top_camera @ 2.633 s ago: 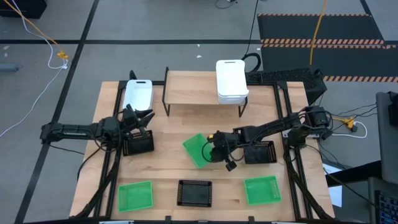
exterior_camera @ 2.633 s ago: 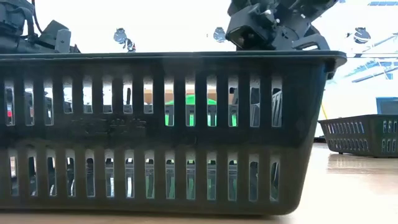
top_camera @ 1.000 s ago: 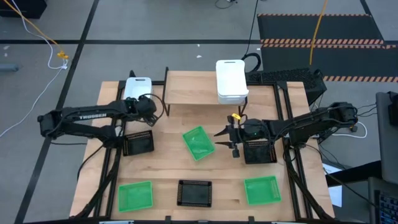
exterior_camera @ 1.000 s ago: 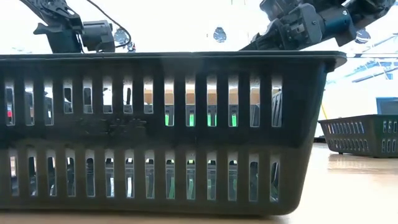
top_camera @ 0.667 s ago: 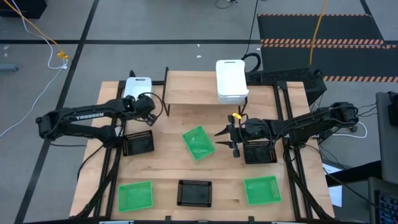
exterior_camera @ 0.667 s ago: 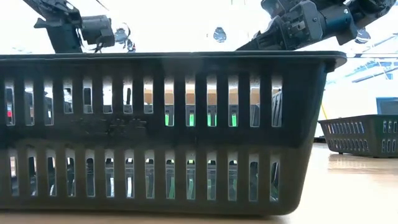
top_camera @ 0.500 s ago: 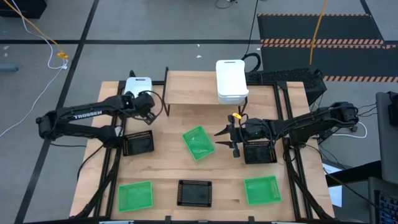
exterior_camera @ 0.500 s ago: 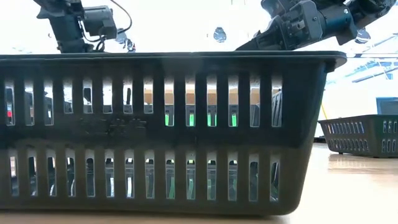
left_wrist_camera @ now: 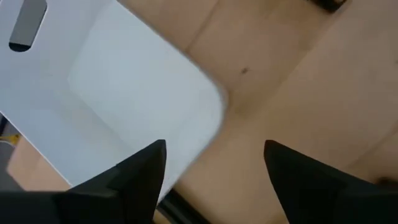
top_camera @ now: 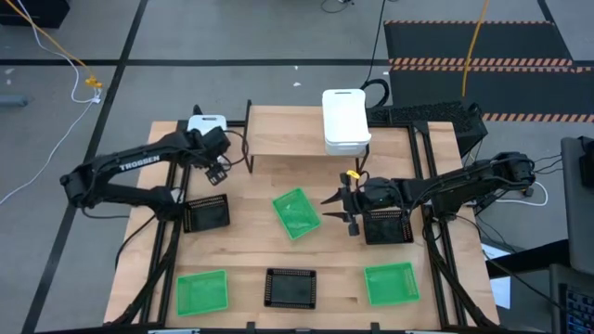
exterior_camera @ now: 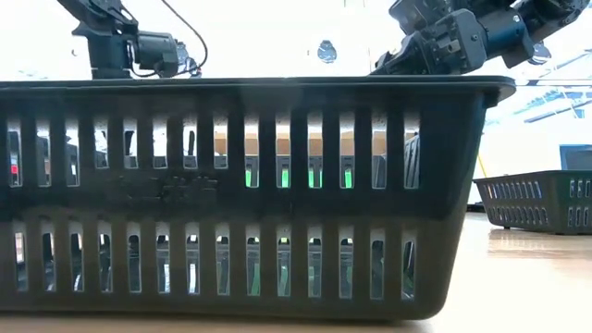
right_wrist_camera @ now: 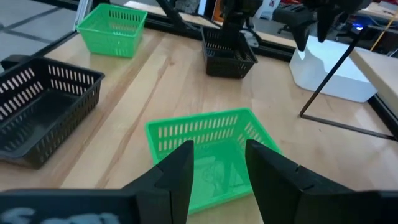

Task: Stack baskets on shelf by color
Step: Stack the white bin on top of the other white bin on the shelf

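A white basket [top_camera: 206, 120] [left_wrist_camera: 112, 93] rests on the table at the far left, beside the shelf [top_camera: 288, 137]. My left gripper [top_camera: 212, 141] [left_wrist_camera: 214, 162] hangs open above its corner, one finger over the rim and one over bare wood, touching nothing. Stacked white baskets [top_camera: 345, 121] stand on the shelf's right end. A green basket [top_camera: 297, 214] [right_wrist_camera: 208, 155] lies askew mid-table. My right gripper [top_camera: 339, 210] [right_wrist_camera: 217, 180] stands open just right of it and points at it.
Black baskets sit at the left [top_camera: 206, 215], under my right arm [top_camera: 385, 226] and at the near edge [top_camera: 290, 288], where one fills the low view [exterior_camera: 250, 194]. Green baskets sit near left [top_camera: 202, 291] and near right [top_camera: 391, 283]. The shelf's left and middle show bare wood.
My left gripper has gone toward the table's far edge and come down, ending over the white basket. My right gripper has let go of the green basket and risen.
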`<act>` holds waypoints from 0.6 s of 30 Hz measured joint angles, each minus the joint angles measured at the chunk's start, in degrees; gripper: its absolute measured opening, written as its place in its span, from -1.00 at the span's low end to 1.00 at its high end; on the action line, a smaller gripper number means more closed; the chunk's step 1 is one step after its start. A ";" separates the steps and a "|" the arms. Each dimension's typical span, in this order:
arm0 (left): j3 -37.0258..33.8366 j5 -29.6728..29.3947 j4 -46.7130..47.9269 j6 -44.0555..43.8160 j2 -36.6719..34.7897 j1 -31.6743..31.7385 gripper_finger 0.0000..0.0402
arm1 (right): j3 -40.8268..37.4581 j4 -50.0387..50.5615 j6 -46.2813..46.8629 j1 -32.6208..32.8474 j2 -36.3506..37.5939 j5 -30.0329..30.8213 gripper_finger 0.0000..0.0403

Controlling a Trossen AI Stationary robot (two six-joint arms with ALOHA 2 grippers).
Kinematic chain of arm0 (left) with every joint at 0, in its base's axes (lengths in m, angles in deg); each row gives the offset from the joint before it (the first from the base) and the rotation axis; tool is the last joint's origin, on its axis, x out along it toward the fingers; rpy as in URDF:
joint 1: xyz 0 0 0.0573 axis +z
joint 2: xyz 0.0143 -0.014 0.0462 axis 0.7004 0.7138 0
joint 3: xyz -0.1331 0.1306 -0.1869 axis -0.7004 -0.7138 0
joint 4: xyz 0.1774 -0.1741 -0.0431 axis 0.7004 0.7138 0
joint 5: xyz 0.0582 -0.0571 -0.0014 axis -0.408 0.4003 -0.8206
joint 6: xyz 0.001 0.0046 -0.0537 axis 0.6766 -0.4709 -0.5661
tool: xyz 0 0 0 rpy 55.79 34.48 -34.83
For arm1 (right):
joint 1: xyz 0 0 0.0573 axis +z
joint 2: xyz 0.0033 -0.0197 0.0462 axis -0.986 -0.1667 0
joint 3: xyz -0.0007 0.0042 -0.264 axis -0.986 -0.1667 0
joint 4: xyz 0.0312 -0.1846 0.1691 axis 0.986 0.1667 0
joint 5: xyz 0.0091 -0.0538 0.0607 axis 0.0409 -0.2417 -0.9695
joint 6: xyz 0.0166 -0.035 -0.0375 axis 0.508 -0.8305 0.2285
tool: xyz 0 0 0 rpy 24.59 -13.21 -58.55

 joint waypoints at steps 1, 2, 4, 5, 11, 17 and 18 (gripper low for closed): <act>0.00 -0.15 -0.14 1.30 0.69 0.59 0.37 | 0.00 0.25 -0.16 0.02 0.00 -0.02 -0.30; 0.00 -0.40 -0.16 2.43 1.38 1.20 0.36 | 0.00 0.34 -0.28 0.02 0.00 -0.02 -0.30; 0.00 -1.25 -0.23 4.66 2.78 2.42 0.32 | 0.00 0.29 -0.36 0.02 0.00 0.00 -0.30; 0.00 -1.59 -0.33 5.64 3.54 3.09 0.29 | 0.00 0.24 -0.65 0.02 0.00 0.00 -0.30; 0.00 -1.81 -0.61 9.56 7.04 5.98 -0.07 | 0.00 0.08 -1.15 0.02 0.00 0.02 -0.30; 0.01 0.04 -0.56 9.18 9.30 7.61 -0.66 | 0.00 0.13 -1.15 0.02 0.00 0.04 -0.30; 0.04 0.50 -0.52 9.06 9.35 7.84 -0.75 | 0.00 0.13 -1.15 0.02 0.00 0.06 -0.30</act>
